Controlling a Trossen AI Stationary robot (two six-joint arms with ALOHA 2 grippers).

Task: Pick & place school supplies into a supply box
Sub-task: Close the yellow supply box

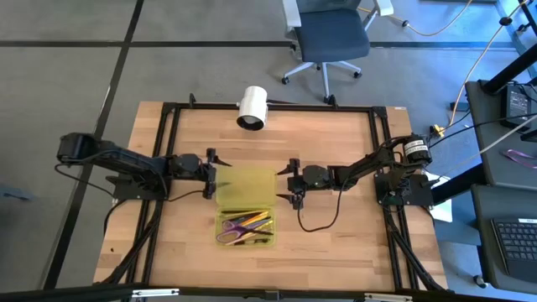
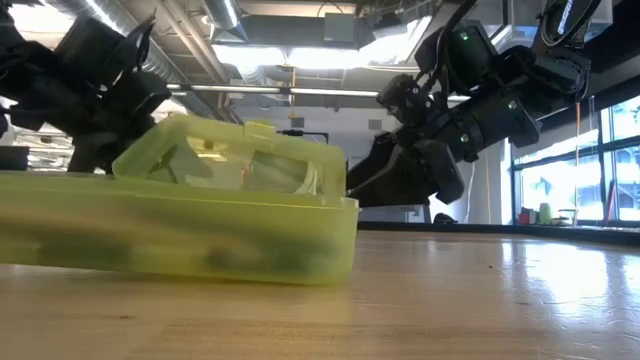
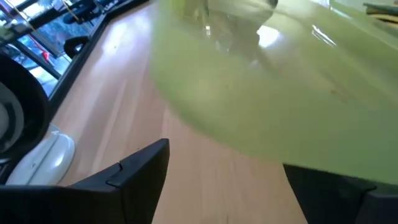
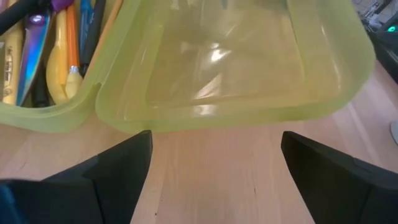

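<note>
The supply box (image 1: 246, 205) lies open near the middle of the table (image 1: 336, 252). Its lid half sits between the two grippers. The left gripper (image 1: 210, 174) is just beside the lid's left edge, with its jaws partly open and holding nothing. The right gripper (image 1: 291, 181) is just beside the lid's right edge, jaws wide apart, and empty.

The other half of the box is nearer the front edge. The school supplies (image 1: 245, 226) lie inside it, with pens and purple scissors (image 1: 237, 227). Bare wood lies on both sides of the box. A white cylinder (image 1: 252, 106) sits at the far edge, well apart.
</note>
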